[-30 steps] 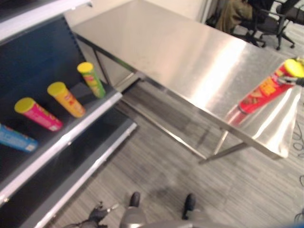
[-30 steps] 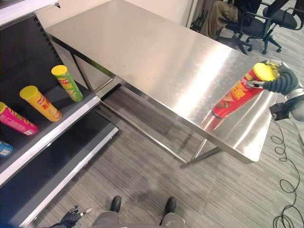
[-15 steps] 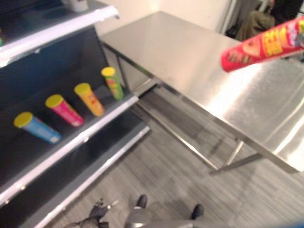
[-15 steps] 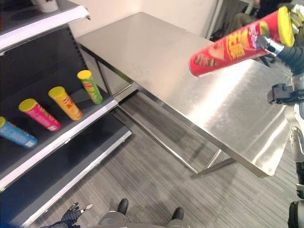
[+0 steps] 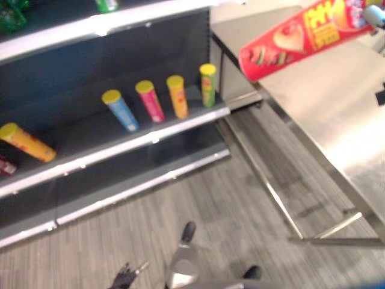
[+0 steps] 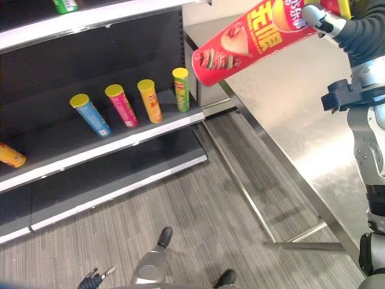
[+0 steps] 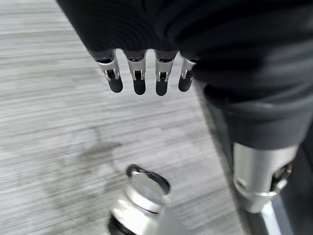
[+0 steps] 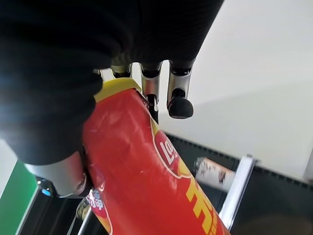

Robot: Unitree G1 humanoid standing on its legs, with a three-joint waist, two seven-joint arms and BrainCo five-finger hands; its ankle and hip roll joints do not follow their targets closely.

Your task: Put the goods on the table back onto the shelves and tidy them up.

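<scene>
A tall red chip can (image 6: 252, 39) with a yellow lid hangs tilted in the air, its base towards the shelves, and my right hand (image 6: 355, 33) is shut on its lid end. The right wrist view has the red can (image 8: 146, 186) running along my palm, fingers (image 8: 178, 93) past its lid. Blue (image 6: 90, 114), pink (image 6: 120, 105), orange (image 6: 149, 100) and green (image 6: 180, 88) cans stand leaning in a row on the middle shelf (image 6: 72, 144). My left hand (image 7: 139, 78) hangs low over the floor, fingers straight, holding nothing.
The steel table (image 6: 289, 108) stands on the right, its near corner beside the shelf end. Another orange can (image 6: 9, 155) stands at the shelf's left. A green item (image 6: 65, 6) sits on the upper shelf. A bare lower shelf (image 6: 108, 180) runs beneath, above grey floor.
My right hand has lifted the red can off the table and carried it up and left. The camera has swung left, bringing more of the shelves into view.
</scene>
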